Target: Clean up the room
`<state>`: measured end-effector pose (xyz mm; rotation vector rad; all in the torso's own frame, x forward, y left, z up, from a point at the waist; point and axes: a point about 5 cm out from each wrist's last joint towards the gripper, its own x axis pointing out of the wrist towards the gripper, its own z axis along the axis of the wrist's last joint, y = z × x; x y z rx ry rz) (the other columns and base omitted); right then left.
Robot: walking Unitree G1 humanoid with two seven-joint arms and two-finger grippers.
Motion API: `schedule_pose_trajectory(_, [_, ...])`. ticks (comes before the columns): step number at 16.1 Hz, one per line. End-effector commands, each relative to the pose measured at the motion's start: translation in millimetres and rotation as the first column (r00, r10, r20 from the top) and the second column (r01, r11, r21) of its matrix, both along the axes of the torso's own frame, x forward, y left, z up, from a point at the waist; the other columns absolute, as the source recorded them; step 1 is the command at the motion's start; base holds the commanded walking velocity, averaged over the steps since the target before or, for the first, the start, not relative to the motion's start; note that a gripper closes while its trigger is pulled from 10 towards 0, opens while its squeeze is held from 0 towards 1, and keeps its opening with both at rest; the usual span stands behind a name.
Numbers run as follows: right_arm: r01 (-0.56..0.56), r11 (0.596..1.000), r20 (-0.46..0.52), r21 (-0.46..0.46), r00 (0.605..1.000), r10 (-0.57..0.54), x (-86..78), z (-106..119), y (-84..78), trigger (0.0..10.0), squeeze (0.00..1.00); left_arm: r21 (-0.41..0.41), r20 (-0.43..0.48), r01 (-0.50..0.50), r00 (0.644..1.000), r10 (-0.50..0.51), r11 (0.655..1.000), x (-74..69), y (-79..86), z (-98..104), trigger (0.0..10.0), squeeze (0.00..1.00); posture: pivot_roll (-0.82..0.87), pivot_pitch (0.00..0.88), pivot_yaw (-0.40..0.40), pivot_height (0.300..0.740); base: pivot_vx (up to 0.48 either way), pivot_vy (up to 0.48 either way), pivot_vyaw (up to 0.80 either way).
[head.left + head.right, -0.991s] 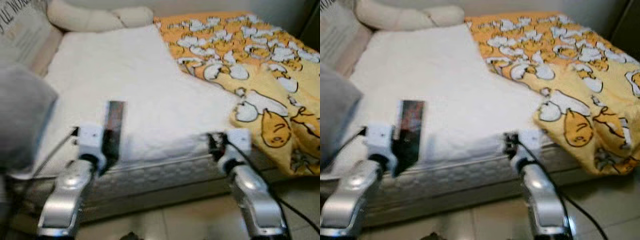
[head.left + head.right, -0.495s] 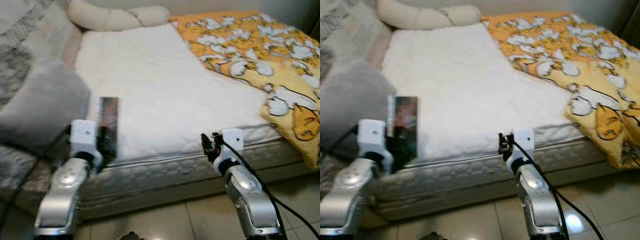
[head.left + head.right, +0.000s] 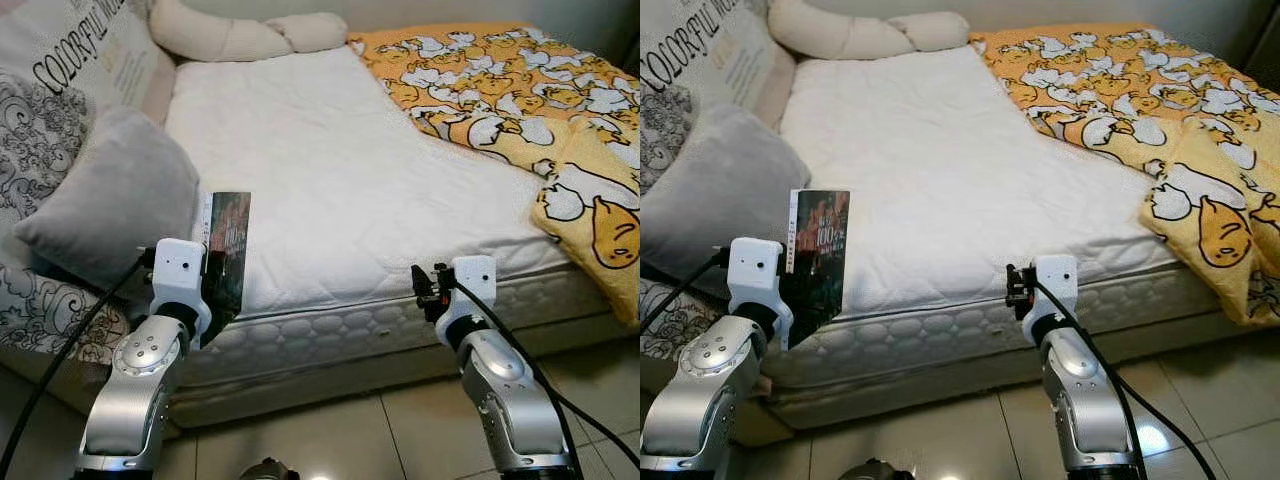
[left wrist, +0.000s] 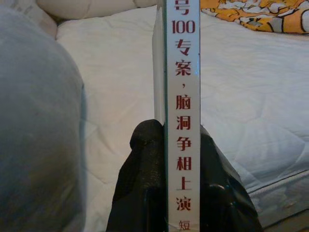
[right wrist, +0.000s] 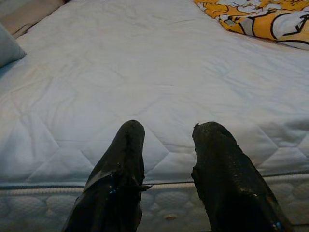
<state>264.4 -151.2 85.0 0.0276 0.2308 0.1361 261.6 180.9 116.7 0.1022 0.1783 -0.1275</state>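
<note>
A thin dark book (image 3: pixel 820 260) with red Chinese print on its white spine (image 4: pixel 182 116) stands upright in my left gripper (image 4: pixel 170 140), which is shut on it at the near left corner of the bed. Its fingers (image 4: pixel 142 183) press both covers. My right gripper (image 5: pixel 166 137) is open and holds nothing, hovering level with the near edge of the white mattress (image 3: pixel 330 180). The right arm (image 3: pixel 1065 360) reaches up from the floor side of the bed.
A grey pillow (image 3: pixel 115 205) and patterned cushions (image 3: pixel 50 110) lie at the bed's left, a cream bolster (image 3: pixel 240 35) at the head. A yellow duck-print blanket (image 3: pixel 530 100) covers the right side and hangs over the edge. Tiled floor (image 3: pixel 1200 410) lies below; a black cable (image 3: pixel 1150 400) trails off the right arm.
The camera has swung left, so the pillow and cushions came into view and the blanket slid right. The left gripper still holds the book; both arms keep their pose.
</note>
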Motion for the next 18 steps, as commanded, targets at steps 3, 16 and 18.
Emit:
schedule_pose_trajectory(3, [-0.032, 0.999, 0.019, 0.008, 0.999, 0.032, 4.0, 3, 1.9, 10.0, 0.00, 0.008, 0.066, 0.020, 0.998, -0.021, 1.000, 4.3, -1.6, 14, 10.0, 0.00, 0.06, 0.000, 0.057, 0.740, 0.171, 0.000, 0.00])
schedule_pose_trajectory(16, [-0.105, 0.994, 0.019, 0.039, 0.994, 0.104, 5.5, 3, 12.4, 10.0, 0.00, 0.017, 0.061, 0.030, 0.998, -0.031, 0.999, 4.0, 0.7, 13, 10.0, 0.00, 0.07, 0.000, 0.056, 0.740, 0.311, 0.000, 0.31])
schedule_pose_trajectory(18, [-0.098, 0.994, 0.020, 0.038, 0.995, 0.098, 5.6, 3, 10.6, 10.0, 0.00, 0.017, 0.059, 0.042, 0.997, -0.043, 0.999, 4.9, -1.1, 13, 10.0, 0.00, 0.06, 0.000, 0.058, 0.740, 0.313, 0.000, 0.00])
